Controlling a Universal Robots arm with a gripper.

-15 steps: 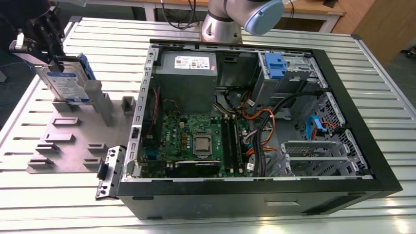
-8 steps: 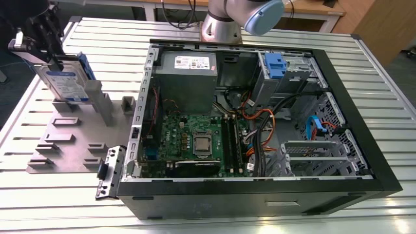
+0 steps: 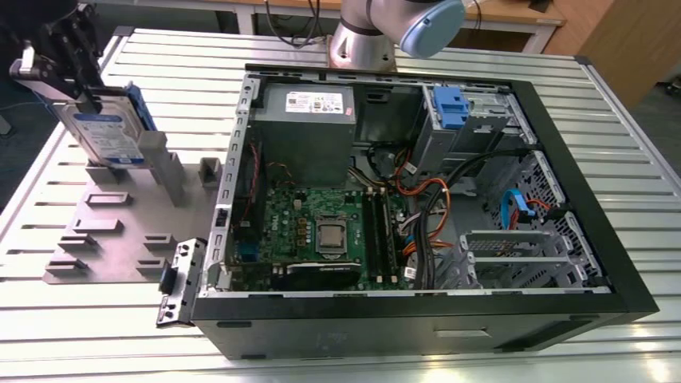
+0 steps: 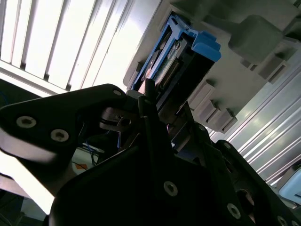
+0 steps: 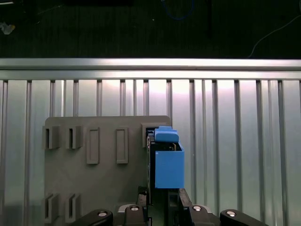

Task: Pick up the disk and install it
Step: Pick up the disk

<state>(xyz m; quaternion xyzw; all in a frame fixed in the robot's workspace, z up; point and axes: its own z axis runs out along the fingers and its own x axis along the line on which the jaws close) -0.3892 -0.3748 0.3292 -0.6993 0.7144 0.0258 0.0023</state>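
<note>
One claw (image 3: 76, 94) grips the upright disk (image 3: 107, 132) over the grey fixture plate (image 3: 117, 231), at ten o'clock from the open computer case (image 3: 426, 327) in the exterior view.

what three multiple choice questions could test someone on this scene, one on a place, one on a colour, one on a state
1. Where is the disk?
A) on the motherboard
B) on the power supply
C) at the grey fixture plate, outside the computer case

2. What colour is the disk's carrier?
A) blue
B) red
C) green

3. How is the disk posed?
A) lying flat
B) standing on edge
C) propped against a cable

Answers:
1 C: in the exterior view it is over the plate, on that view's left of the case, under the hand.
2 A: the first wrist view shows blue plastic.
3 B: its broad labelled face is upright.
</note>
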